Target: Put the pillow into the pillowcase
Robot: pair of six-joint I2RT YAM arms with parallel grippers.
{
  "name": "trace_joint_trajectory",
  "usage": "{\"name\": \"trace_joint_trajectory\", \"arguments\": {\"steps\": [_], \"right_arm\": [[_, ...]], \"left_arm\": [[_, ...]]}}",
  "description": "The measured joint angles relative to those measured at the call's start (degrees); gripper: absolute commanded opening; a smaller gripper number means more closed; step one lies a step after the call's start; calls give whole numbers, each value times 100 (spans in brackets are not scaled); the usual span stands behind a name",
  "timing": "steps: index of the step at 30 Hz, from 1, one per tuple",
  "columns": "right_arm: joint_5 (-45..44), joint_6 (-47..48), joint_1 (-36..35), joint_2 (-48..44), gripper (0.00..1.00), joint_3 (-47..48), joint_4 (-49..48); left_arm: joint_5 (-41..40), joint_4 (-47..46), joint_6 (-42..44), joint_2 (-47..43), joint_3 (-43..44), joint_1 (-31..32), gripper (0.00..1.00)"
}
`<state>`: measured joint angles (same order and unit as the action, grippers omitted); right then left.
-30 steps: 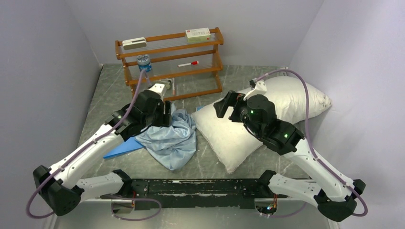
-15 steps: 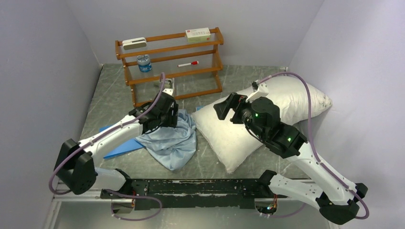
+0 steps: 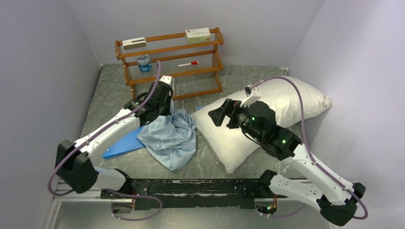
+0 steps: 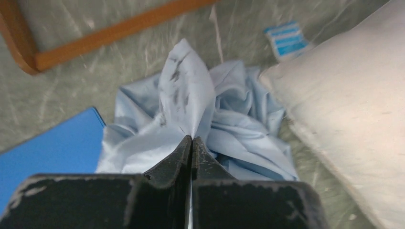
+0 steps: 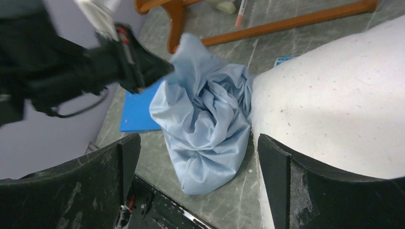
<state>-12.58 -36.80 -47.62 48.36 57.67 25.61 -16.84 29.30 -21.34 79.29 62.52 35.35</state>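
The crumpled sky-blue pillowcase lies on the table left of the big white pillow. My left gripper is at its far top edge, and the jaws are shut on a peaked fold of the pillowcase, holding it up. The right wrist view shows that same pinched peak of the pillowcase at the left gripper. My right gripper hovers open over the pillow's left end, its fingers wide apart, holding nothing. The pillow fills that view's right side.
A wooden rack stands at the back with a box, a marker and a jar. A flat bright-blue rectangle lies partly under the pillowcase. A small blue-striped packet sits between rack and pillow. Walls close in left and right.
My left gripper has moved back and a little lower and shut on a fold of the pillowcase. My right gripper has shifted a little left and lower over the pillow, still open.
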Motion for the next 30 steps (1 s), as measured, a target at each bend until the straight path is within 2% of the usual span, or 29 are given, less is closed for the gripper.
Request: {"name": "trace_joint_trajectory", "arguments": {"steps": [4, 11, 22, 25, 27, 30], "right_arm": [[201, 20, 0, 273, 95, -15, -153], [846, -111, -4, 938, 82, -136, -699], [1947, 262, -229, 2426, 71, -542, -1858], [2153, 411, -251, 2616, 71, -726, -2542], [2245, 522, -289, 2743, 77, -857, -3012], [2170, 660, -435, 3016, 80, -881, -3316]], "left_arm": [[-107, 212, 125, -592, 590, 0, 5], [-522, 442, 337, -1665, 1386, 0, 5], [-994, 852, 621, -2159, 2378, 0, 5], [-1014, 879, 680, -2238, 2688, 0, 5], [-1032, 881, 726, -2262, 2909, 0, 5], [-1102, 892, 809, -2260, 3147, 0, 5]]}}
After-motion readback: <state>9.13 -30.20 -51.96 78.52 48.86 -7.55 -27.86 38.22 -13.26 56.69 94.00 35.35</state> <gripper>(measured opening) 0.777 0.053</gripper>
